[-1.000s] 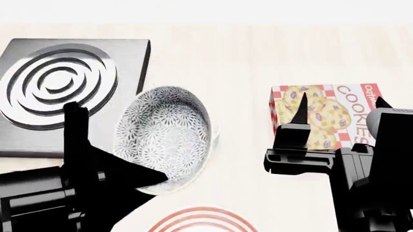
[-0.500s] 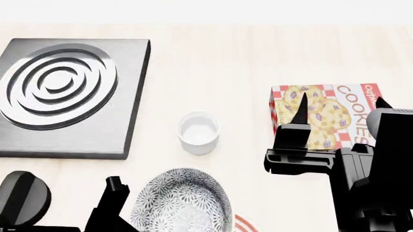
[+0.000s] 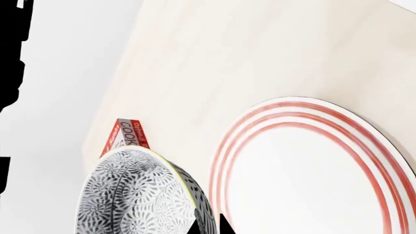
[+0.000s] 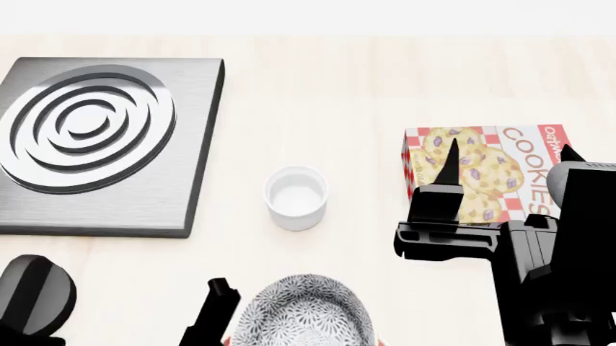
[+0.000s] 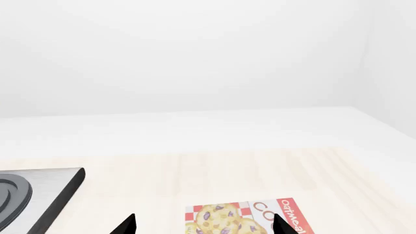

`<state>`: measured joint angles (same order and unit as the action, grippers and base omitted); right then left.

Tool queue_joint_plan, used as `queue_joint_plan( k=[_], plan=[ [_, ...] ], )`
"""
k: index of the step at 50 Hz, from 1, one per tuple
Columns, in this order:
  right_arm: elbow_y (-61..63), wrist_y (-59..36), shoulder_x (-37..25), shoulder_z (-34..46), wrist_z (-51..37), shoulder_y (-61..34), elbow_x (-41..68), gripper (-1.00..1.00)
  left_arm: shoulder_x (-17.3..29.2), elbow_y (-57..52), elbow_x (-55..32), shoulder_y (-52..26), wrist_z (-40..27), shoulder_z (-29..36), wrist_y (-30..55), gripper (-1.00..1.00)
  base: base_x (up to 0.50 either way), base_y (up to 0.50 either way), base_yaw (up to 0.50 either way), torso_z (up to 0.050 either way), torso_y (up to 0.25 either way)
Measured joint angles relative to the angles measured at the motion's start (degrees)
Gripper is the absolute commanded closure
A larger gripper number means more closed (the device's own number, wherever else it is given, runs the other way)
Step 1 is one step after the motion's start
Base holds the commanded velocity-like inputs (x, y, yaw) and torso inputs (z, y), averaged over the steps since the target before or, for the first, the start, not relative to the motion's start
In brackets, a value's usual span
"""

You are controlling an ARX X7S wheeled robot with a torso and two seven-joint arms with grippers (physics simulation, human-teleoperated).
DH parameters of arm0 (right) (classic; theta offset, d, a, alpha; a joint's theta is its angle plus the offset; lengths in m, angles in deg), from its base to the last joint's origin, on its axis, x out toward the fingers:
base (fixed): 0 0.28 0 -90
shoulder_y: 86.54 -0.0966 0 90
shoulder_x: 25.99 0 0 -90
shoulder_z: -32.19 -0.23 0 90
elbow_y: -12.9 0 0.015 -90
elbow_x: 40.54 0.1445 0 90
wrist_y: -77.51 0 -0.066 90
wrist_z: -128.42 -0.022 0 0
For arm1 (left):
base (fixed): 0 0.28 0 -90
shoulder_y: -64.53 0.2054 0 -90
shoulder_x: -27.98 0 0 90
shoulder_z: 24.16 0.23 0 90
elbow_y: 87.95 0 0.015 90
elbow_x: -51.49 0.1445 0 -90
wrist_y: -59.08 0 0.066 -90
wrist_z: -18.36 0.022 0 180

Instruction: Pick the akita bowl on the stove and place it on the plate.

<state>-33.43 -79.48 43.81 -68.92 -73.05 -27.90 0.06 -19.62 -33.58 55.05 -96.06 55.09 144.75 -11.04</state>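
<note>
Your left gripper (image 3: 208,226) carries the akita bowl (image 4: 306,313) clamped by its rim, 1 fingertip inside and 1 outside as the left wrist view shows, so the bowl hangs tilted from the pinch rather than sitting level. In the head view the bowl sits at the near edge of the picture, clear of the stove (image 4: 101,144), whose ring burner stands bare, and close in front of the small white cup (image 4: 296,197). The plate (image 3: 312,170) barely shows in the head view, most likely because the bowl and arm cover most of it; the left wrist view has it just beside the bowl, its red rings facing the camera and its white centre free. You appear to hold the bowl above the table and off to the plate's side, which suggests the carry is nearly done and the placing is not. The next move probably calls for bringing the bowl over the plate's middle and levelling it before you let go, since a rim grip on a tilted deep bowl could let it roll onto its side. Your right gripper (image 4: 507,162) waits near the cookie box (image 4: 486,173) with its 2 fingertips spread wide and nothing between them, kept well apart from the left arm's path. The round black knob (image 4: 34,295) lies near the table's front, beside your left arm, and needs no attention for this job.
</note>
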Motion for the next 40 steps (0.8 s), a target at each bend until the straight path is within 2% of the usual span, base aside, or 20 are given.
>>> queue_joint_plan(
  k=[40],
  plan=[
    [-0.28,0.67,-0.64,0.35,-0.94,0.11,1.07,-1.00,-0.55,6.52,3.10,5.37,-3.45,3.75,-0.57,1.00,0.00,0.00,0.00,0.000,0.000]
  ],
)
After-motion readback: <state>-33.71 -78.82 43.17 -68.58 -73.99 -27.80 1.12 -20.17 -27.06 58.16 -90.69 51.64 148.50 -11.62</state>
